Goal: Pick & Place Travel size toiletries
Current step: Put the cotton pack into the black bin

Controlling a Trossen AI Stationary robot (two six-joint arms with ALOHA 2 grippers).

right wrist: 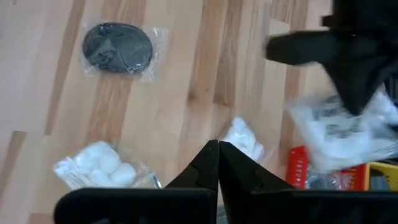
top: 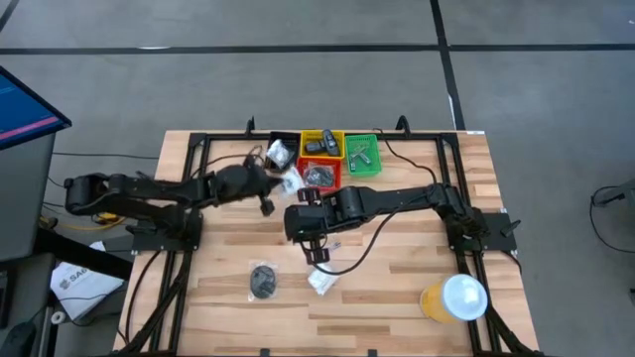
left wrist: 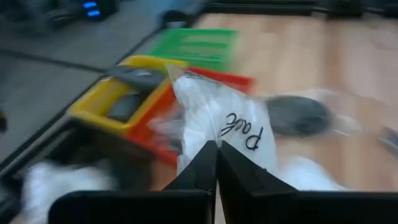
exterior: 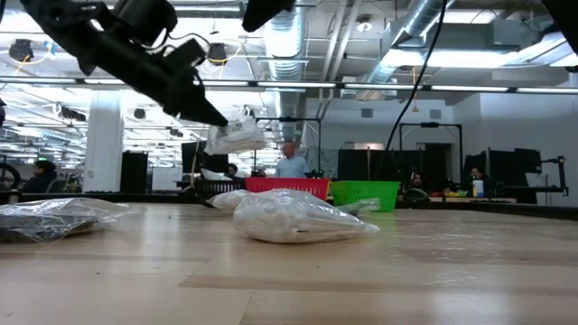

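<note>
Left wrist view, claw (left wrist: 216,163) pinching lettered packet (left wrist: 233,124)

Open-plan lab: exposed ceiling ducts (exterior: 424,23), distant workstations (exterior: 506,171).

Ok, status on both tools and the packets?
Left tool shut on white packet, lifted near red bin. Right tool shut, empty. Nothing blocking.

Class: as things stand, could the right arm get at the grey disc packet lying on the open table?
Probably yes. The grey disc packet lies alone on bare wood, nothing covering it, and the right gripper hovers nearby with shut, empty jaws. It would have to open first.
</note>
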